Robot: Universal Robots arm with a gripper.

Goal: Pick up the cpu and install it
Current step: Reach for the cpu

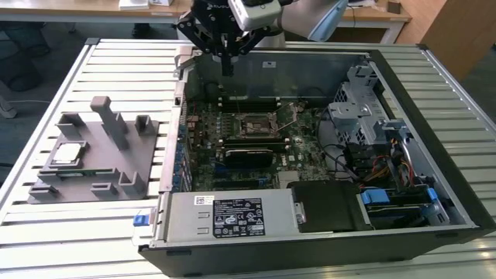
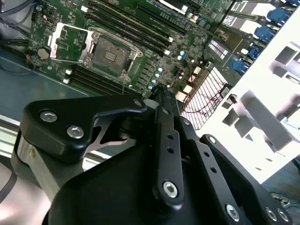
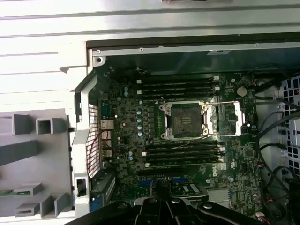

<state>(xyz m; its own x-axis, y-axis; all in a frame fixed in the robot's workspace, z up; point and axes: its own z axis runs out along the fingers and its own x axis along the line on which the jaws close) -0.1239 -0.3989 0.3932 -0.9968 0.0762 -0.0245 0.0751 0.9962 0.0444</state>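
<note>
The cpu (image 1: pixel 67 154), a small silver square chip, lies flat on the grey holder block (image 1: pixel 93 168) at the exterior view's left, outside the computer case. My gripper (image 1: pixel 227 68) hangs above the case's far wall, well away from the cpu, fingers pointing down and shut with nothing between them. In both wrist views the black fingers (image 2: pixel 161 122) come together at the tip (image 3: pixel 161 187). The empty cpu socket (image 1: pixel 256 125) sits open in the middle of the green motherboard, its metal frame swung aside (image 3: pixel 186 119) (image 2: pixel 110 51).
The open computer case (image 1: pixel 403 232) lies on a slatted metal table (image 1: pixel 116 58). Memory slots (image 3: pixel 180 86) flank the socket. Drive cages and cables (image 1: pixel 372 145) fill the case's right side, and a power supply (image 1: pixel 232 215) sits at the front. Upright posts (image 1: pixel 108 119) rise from the holder block.
</note>
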